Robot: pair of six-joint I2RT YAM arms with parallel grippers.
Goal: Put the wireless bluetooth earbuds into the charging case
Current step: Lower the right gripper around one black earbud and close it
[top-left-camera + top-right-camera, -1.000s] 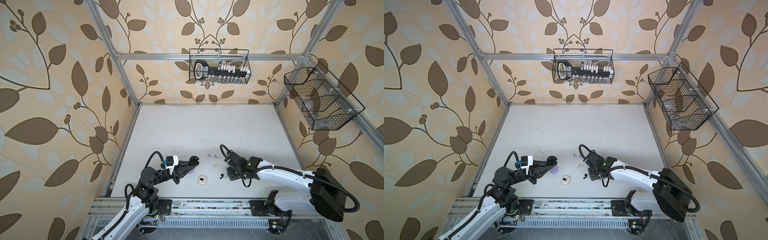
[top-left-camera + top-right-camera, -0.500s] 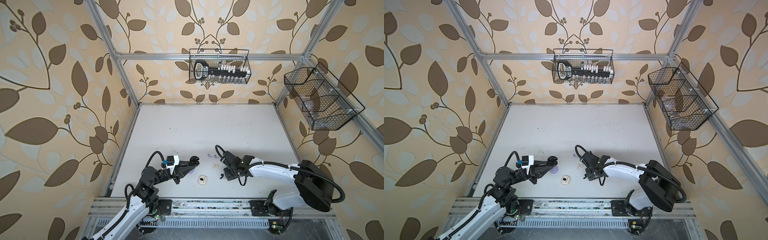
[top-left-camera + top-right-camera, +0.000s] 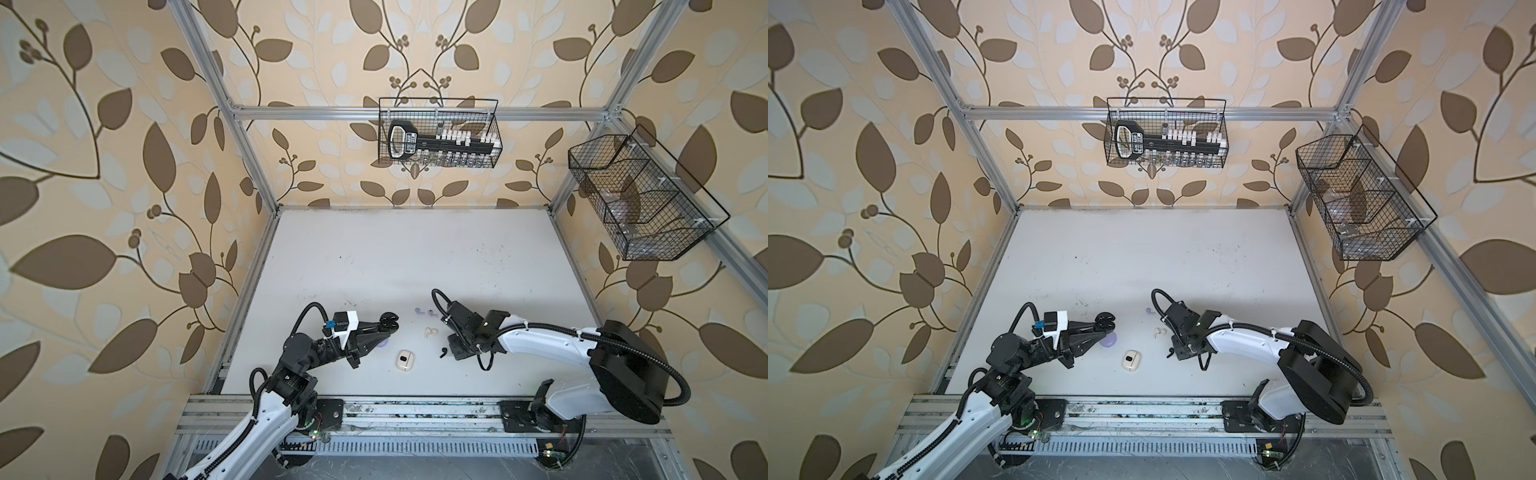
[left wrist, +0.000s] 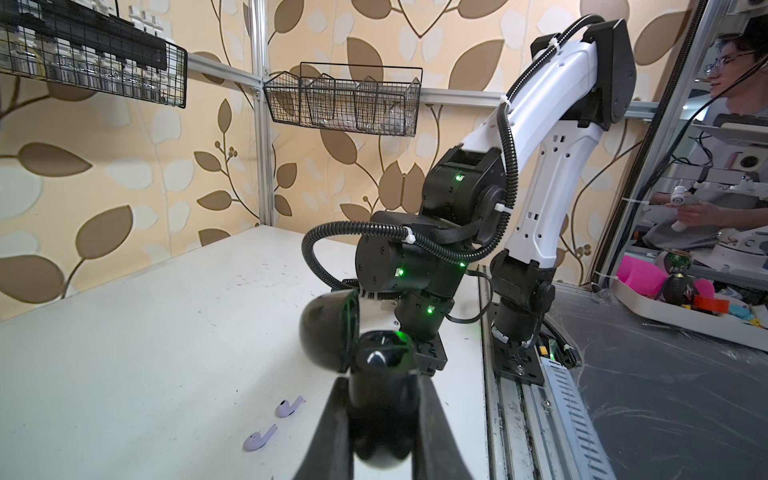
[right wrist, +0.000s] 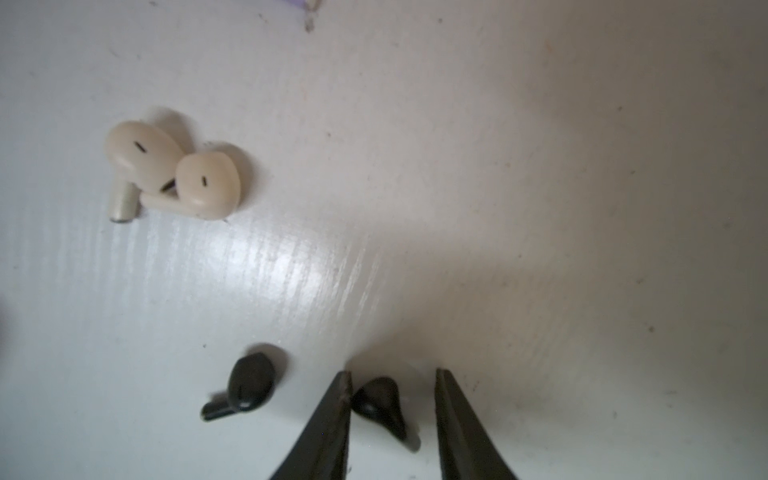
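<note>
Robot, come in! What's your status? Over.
Left gripper shut on open black case. Right gripper open, straddling a black earbud. Second black earbud close beside; nothing blocking.

top views: whole tabletop (image 3: pixel 415 257) seen from above | left wrist: aimed low across | right wrist: close over black earbuds (image 5: pixel 174 174), shared

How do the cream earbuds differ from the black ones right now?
The cream earbuds touch each other; the black earbuds lie apart. The cream pair sits clear of the right tool; one black earbud lies between its fingers. Both pairs rest on the table.
</note>
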